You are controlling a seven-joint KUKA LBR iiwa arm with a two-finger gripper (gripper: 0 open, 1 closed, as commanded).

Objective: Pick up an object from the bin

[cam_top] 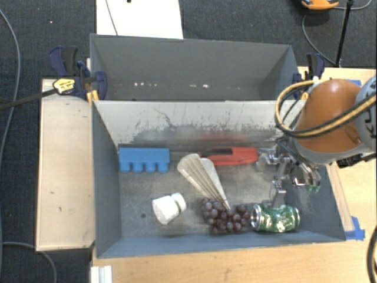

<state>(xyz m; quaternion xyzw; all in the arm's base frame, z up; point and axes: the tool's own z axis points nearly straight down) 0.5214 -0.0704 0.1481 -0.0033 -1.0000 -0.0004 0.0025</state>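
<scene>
The end effector is hanging just over a squashed green can that is lying in the near right corner of the bin, beside a bunch of dark grapes. Whether it is released or clenched, I cannot tell.

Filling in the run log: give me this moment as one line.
gripper: just above green crushed can | place: right end of bin, near wall | nearest neighbour: dark grapes | grasp: cannot tell
</scene>
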